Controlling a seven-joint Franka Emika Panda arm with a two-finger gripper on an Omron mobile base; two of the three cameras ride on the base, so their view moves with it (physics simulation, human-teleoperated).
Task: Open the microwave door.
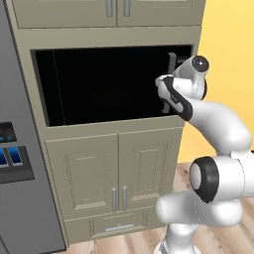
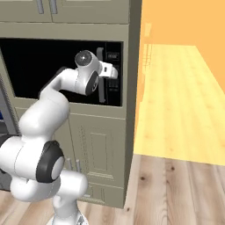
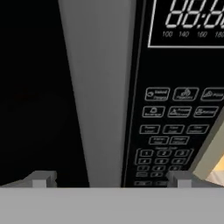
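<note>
Door shut, flush in the microwave. Hand open, close up to the grey handle, a fingertip either side. Button panel just right of the handle.

The microwave sits between upper and lower cabinets. A fridge stands left of it. The hand is before the handle.

One microwave, one fridge, four panelled cabinet doors.
</note>
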